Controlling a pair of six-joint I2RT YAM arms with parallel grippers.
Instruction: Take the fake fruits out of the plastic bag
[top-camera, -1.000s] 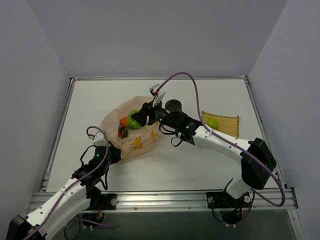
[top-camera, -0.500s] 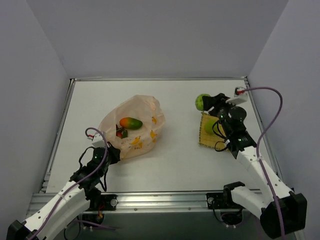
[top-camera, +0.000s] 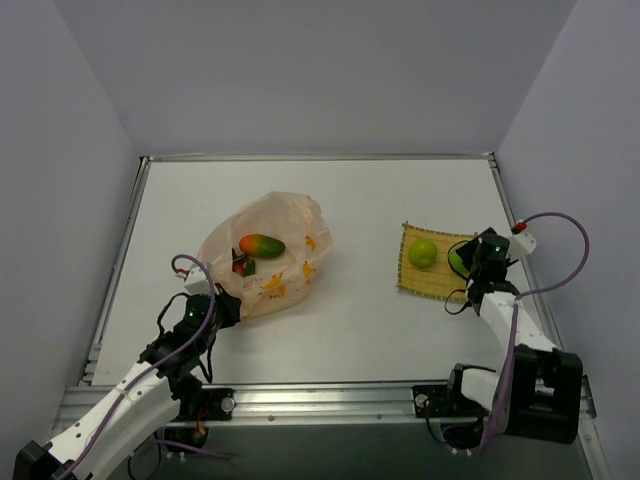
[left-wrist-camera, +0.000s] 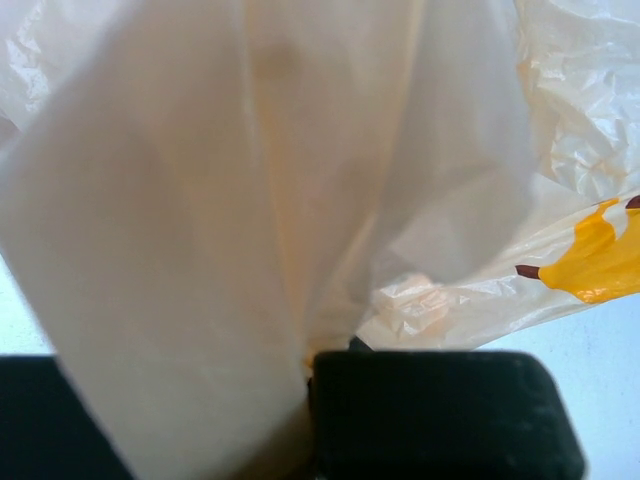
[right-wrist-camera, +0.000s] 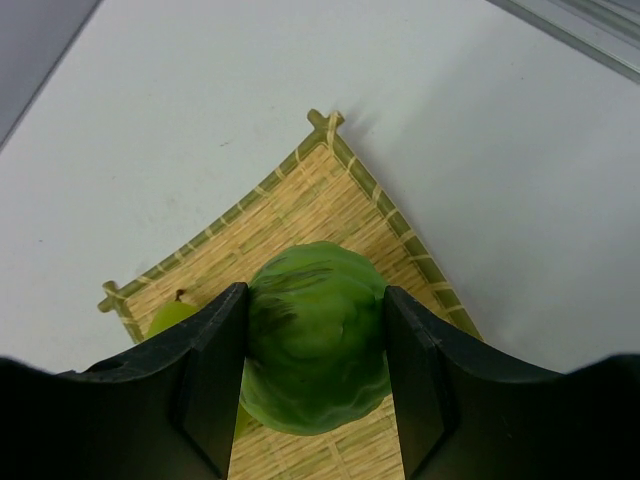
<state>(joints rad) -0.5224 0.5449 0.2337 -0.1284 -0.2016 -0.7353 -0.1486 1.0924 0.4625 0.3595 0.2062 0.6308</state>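
Now the right end effector grips a round light-green plastic fruit over the square yellow woven mat at right; release seems next. Left end effector pinches the translucent peach plastic bag, centre-left, with a green-and-orange oval fruit and red cluster inside.

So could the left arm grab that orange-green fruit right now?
Probably not: its tool is shut on the bag's near edge, so it isn't free, and the fruit lies further in.
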